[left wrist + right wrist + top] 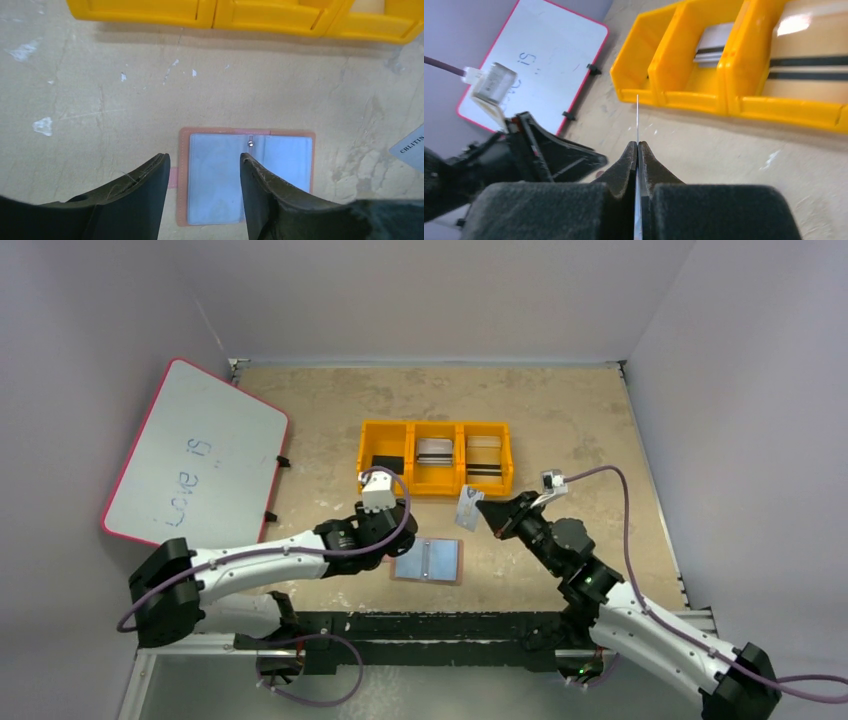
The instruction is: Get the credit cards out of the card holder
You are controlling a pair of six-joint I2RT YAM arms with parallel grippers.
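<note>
The tan card holder [429, 561] lies open and flat on the table, pale blue-grey panels up; it also shows in the left wrist view [220, 175]. My left gripper [386, 552] is open, its fingertips [161, 167] well above the table near the holder's back left corner. My right gripper [487, 512] is shut on a pale credit card [468, 507], held above the table right of the holder. In the right wrist view the card [637, 112] shows edge-on between the closed pads. A corner of that card [410, 148] shows in the left wrist view.
An orange three-compartment tray [436, 456] stands behind the holder, with cards in its compartments. A white board [197, 456] with a red rim leans at the left wall. Grey walls enclose the table.
</note>
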